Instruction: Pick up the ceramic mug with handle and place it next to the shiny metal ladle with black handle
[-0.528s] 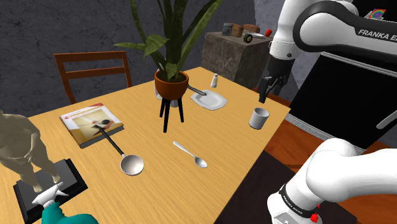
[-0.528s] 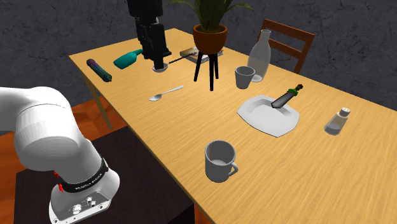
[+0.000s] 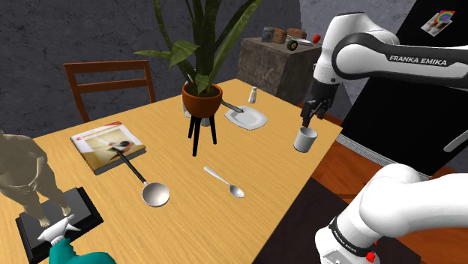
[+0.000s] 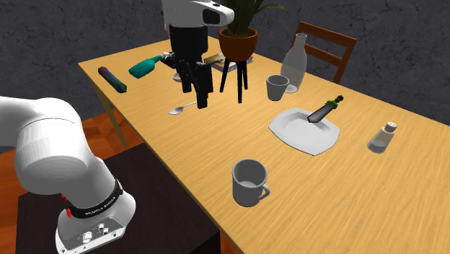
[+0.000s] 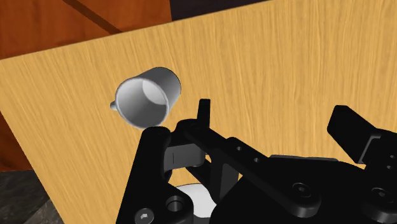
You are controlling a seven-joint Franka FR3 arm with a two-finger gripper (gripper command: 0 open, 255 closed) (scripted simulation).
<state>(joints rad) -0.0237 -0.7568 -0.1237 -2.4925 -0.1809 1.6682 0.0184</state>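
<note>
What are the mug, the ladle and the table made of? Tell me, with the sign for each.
Mug: plain pale grey, smooth and matt; maybe ceramic, but the look leaves it open.
Ladle: grey bowl with a sheen, likely metal; thin black handle, material unclear.
Table: wood, by its streaky light-brown grain.

Grained wooden table [image 5: 286, 70]; smooth, matt grey mug [image 5: 146, 97].

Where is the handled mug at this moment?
In the shoulder view the pale mug stands upright near the table's right edge, right of the white plate, just under the end effector.
</note>
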